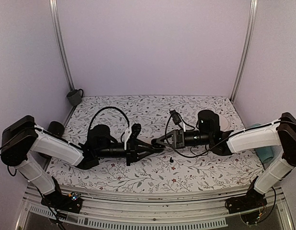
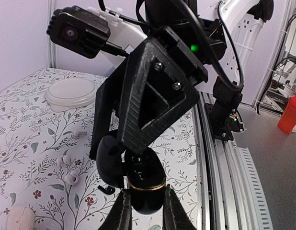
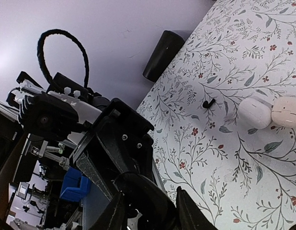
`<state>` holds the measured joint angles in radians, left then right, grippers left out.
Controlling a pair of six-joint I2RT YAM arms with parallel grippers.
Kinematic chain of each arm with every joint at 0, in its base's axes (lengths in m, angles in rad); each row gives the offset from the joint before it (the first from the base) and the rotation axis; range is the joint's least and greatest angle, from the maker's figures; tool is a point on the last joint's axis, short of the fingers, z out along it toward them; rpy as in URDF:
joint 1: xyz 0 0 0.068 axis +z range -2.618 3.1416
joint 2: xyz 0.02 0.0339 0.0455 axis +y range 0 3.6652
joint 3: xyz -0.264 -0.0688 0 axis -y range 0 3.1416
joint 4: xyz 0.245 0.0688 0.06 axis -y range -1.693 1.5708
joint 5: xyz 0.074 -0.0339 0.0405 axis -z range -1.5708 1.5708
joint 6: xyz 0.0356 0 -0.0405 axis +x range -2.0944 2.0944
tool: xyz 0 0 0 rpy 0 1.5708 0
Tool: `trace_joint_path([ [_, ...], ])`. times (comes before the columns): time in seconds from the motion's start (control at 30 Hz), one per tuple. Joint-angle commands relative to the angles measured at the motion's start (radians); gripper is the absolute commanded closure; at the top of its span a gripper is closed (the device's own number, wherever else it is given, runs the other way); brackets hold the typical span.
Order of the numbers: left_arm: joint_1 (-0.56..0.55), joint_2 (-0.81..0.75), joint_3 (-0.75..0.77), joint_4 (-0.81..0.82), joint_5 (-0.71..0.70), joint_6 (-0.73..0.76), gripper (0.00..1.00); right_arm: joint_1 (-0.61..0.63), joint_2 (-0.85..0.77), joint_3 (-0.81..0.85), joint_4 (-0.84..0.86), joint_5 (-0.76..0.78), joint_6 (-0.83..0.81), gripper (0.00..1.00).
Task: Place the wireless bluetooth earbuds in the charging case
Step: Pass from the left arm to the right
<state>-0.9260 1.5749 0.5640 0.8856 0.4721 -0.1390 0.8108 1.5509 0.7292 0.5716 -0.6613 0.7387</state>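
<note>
Glossy black charging case (image 2: 145, 196): judged light, rigid, slippery; left gripper (image 2: 146, 211) clamped across sides by gold band (image 2: 147, 185). Right gripper (image 3: 150, 215) closure: cannot tell.

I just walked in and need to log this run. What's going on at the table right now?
Both arms meet over the middle of the table. The left gripper is closed on the charging case, a black puck with a gold ring, and the right gripper is at it from the opposite side, though I can't tell whether it is closed. One black earbud lies loose on the table, not in the case. I can't see the second one.
</note>
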Motion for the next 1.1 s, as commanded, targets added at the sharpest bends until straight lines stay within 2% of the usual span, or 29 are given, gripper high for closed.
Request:
trace_joint_path([
  [0.0,0.013,-0.005,0.020,0.051,0.027,-0.017,1.00,0.006,0.021,-0.017,0.109,-0.054,0.053,0.66],
  [0.13,0.014,-0.008,0.018,0.064,0.032,-0.026,1.00,0.006,0.028,-0.024,0.151,-0.072,0.079,0.72],
  [0.3,0.015,-0.009,0.016,0.065,0.040,-0.032,1.00,0.006,0.029,-0.023,0.174,-0.083,0.094,0.85],
  [0.47,0.016,-0.011,0.016,0.066,0.044,-0.038,1.00,0.006,0.029,-0.025,0.202,-0.100,0.102,0.94],
  [0.93,0.023,-0.010,0.024,0.052,0.063,-0.045,1.00,0.005,0.030,-0.024,0.239,-0.122,0.117,0.97],
  [1.0,0.023,-0.010,0.026,0.049,0.060,-0.053,0.88,0.005,0.023,-0.024,0.220,-0.114,0.107,0.97],
  [1.07,0.024,-0.013,0.024,0.047,0.049,-0.066,0.72,0.006,0.018,-0.022,0.189,-0.103,0.077,0.97],
])
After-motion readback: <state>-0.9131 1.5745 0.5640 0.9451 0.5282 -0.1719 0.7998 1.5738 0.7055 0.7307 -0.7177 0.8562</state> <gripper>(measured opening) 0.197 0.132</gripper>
